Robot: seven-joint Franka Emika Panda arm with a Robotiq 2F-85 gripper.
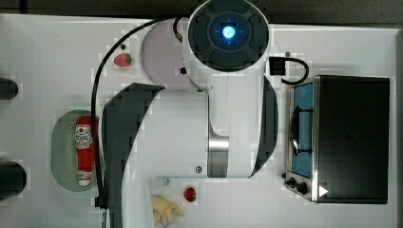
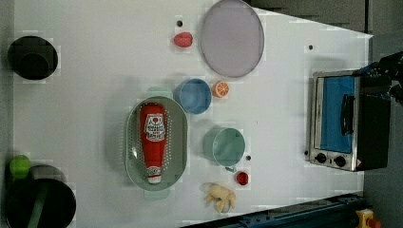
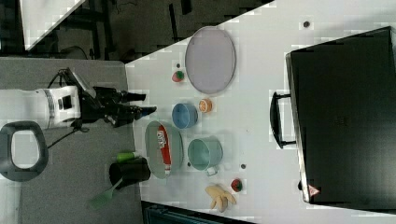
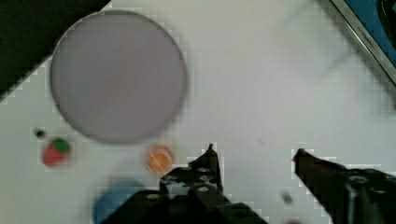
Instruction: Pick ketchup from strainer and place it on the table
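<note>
The ketchup (image 2: 153, 140) is a red squeeze bottle with a white cap, and it lies lengthwise in the pale green strainer (image 2: 133, 142) on the white table (image 2: 95, 71). The top view shows the ketchup (image 1: 85, 149) in the strainer (image 1: 62, 147) just beside the arm's dark shell. In the right view my gripper (image 3: 145, 103) hangs open and empty, off to the upper left of the ketchup (image 3: 163, 145) and strainer (image 3: 153, 140) and apart from both. The wrist view shows the gripper (image 4: 254, 154) open above bare table, both dark fingertips (image 4: 210, 154) apart.
A blue bowl (image 2: 195, 96), an orange slice (image 2: 220, 89) and a teal cup (image 2: 228, 146) stand close beside the strainer. A lilac plate (image 2: 231, 38), two strawberries (image 2: 183, 39) (image 2: 242, 178) and a yellow toy (image 2: 219, 196) lie around. A toaster oven (image 2: 342, 121) and black containers (image 2: 32, 57) flank the table.
</note>
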